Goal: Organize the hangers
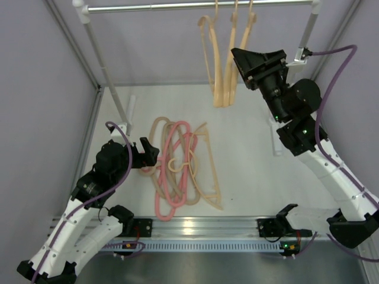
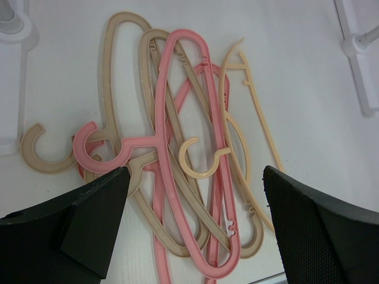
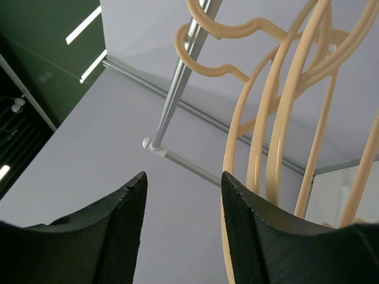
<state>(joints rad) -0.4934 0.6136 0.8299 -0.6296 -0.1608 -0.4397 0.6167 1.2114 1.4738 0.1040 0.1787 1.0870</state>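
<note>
Three peach hangers (image 1: 224,71) hung on the rail (image 1: 201,6) just right of its centre. The other hangers lay in a tangled pile (image 1: 177,168) on the table (image 1: 254,177), left of centre and near the left arm. The left gripper (image 1: 151,155) hovered at the pile's left edge with its fingers (image 2: 89,219) spread wide and nothing between them. The right gripper (image 1: 246,62) was raised beside the hung hangers, and its fingers (image 3: 249,236) were apart too, with the wall and part of the rack showing in the gap.

In the left wrist view a pink hanger (image 2: 139,143) lay across the top of the pile, over a tan hanger (image 2: 106,77) and a second pink one. The hook of a peach hanger (image 2: 198,175) sat inside its loop.

These hangers looked light, thin and fairly stiff, with smooth plastic that would likely slip in a loose pinch. The best hold seemed to be the neck just under the hook, or a straight run of shoulder clear of its neighbours. Because the loops and hooks interlocked, lifting one would probably drag others along — a slow, tilted pull looked wiser than a straight lift.
</note>
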